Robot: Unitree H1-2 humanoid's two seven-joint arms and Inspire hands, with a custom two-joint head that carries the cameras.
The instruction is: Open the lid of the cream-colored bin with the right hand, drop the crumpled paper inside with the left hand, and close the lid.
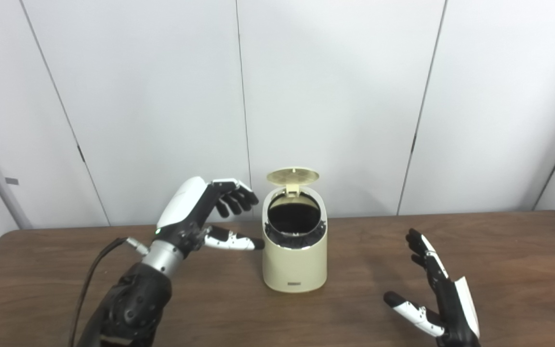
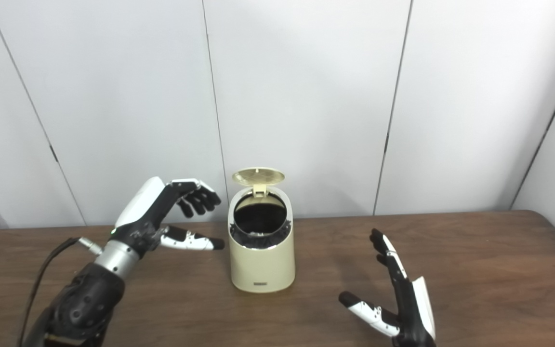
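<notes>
Your left hand (image 1: 205, 212) hangs raised just beside the upper left of the bin, fingers curled loosely forward and thumb stretched toward the bin wall; it grasps nothing, and no paper shows between fingers and thumb. Your right hand (image 1: 439, 294) stands low over the brown wooden table (image 1: 499, 260), well apart from the bin on its right side, fingers spread upward, thumb out, released and empty.

The small cream-coloured oval plastic bin (image 1: 295, 260) stands upright near the middle of the table. Its round cream lid (image 1: 292, 176) is tipped up on the rear hinge, and the dark opening (image 1: 293, 213) faces you. No crumpled paper is visible on the table or in either hand; the bin's interior is too dark to confirm that it lies inside.

Judgement: the opening step is done, and the empty left hand at the rim suggests the drop is done too. The closing step has not started.

The next move calls for one hand to reach the raised lid from above or behind and press it forward and down until it seats. Keep the push light; the bin looks light and could slide or tip.
</notes>
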